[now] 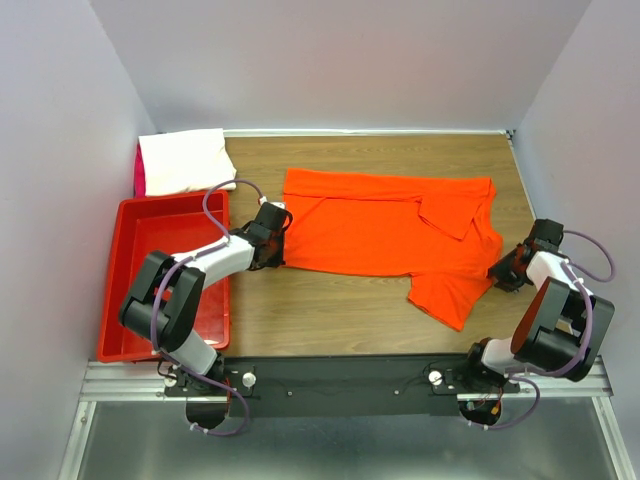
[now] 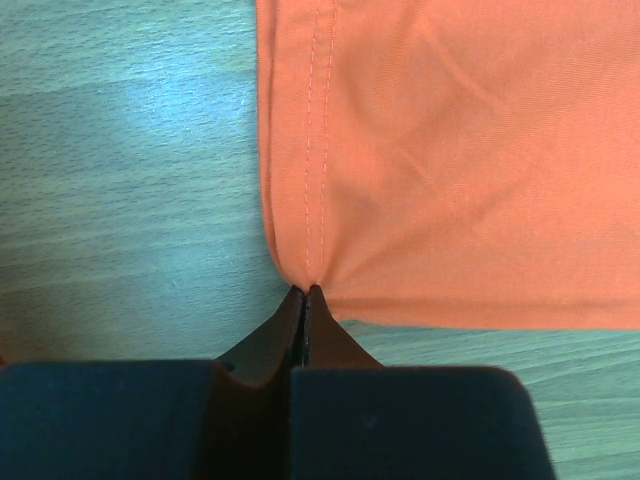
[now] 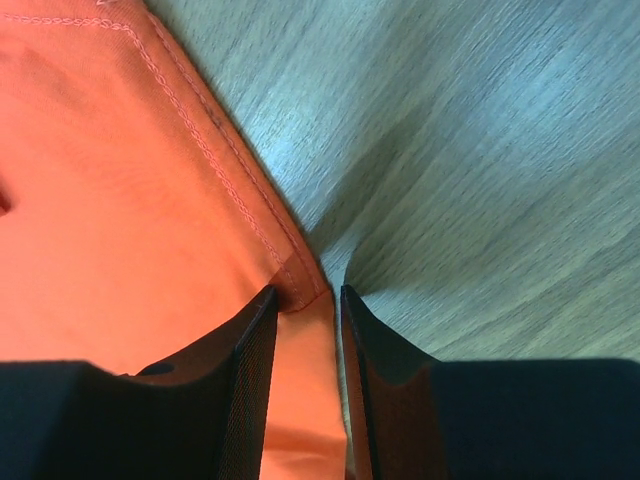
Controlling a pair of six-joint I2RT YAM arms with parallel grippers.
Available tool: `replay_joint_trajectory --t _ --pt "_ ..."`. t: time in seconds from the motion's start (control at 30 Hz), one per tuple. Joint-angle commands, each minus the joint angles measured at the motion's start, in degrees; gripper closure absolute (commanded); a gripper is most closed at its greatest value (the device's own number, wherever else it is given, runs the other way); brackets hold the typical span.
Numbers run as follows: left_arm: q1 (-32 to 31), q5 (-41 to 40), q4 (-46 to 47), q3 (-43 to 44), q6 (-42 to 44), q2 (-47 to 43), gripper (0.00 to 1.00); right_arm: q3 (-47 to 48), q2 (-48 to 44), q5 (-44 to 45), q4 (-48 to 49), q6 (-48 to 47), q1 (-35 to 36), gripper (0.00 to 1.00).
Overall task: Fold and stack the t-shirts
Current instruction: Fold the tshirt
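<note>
Looking at bright orange-red short-sleeved cloth t-shirt (image 1: 380,225) spread flat on wood-grain bench (image 1: 330,320), long axis left-right: hem at left, sleeves at right, one sleeve flopped toward near edge. Pinching near-left hem corner with left arm's fingers (image 1: 276,232), clamped tight, cloth puckered into the tips in left wrist view. Straddling stitched right-hand edge with right arm's fingers (image 1: 499,271), parted, cloth lying between but not gripped. So one end per arm, shirt lying between both, neither nearer overall. Probably need to close right side before any lift, then carry near edge over toward far side with both arms. Judging far side and its sleeve already folded in, near side next. Noting folded white cloth t-shirt (image 1: 182,160) at far-left corner, well apart from orange one, with pink cloth sliver (image 1: 139,175) under it; likely stack spot. Also rigid red plastic bin (image 1: 125,300) just left of left arm, beside any sweep toward that corner, not across it
</note>
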Motion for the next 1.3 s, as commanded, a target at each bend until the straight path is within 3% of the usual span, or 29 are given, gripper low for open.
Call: replay_joint_trajectory --t 0.0,0.33,0.43,0.57,0.6,0.87,1.27 --pt "0.27 0.67 -1.57 -0.86 0.81 -1.10 1.00 -0.71 -0.03 -1.63 -0.03 -0.53 -0.27 0.61" --pt "0.27 0.85 -1.39 -0.86 0.90 -1.36 1.00 -1.06 1.55 -2.43 1.37 -0.79 -0.27 0.63" --pt "0.27 1.11 -1.39 -0.86 0.99 -1.27 1.00 -1.50 1.64 -1.80 1.46 -0.79 -0.27 0.71" --pt "0.27 3.21 -1.22 -1.04 0.64 -1.53 1.00 -0.89 0.15 -0.84 0.67 -0.27 -0.27 0.98" --pt "0.27 3.48 -1.82 -1.12 0.81 -1.62 1.00 -0.71 -1.51 -0.58 -0.81 -0.09 -0.27 0.99" --pt "0.79 6.82 -4.64 0.01 -0.51 -4.17 1.00 4.64 -8.47 1.72 -9.35 -0.44 -0.27 0.99" --pt "5.89 9.02 -9.38 12.30 3.62 1.88 1.00 17.47 3.03 -7.78 -9.26 -1.58 -0.01 0.99"
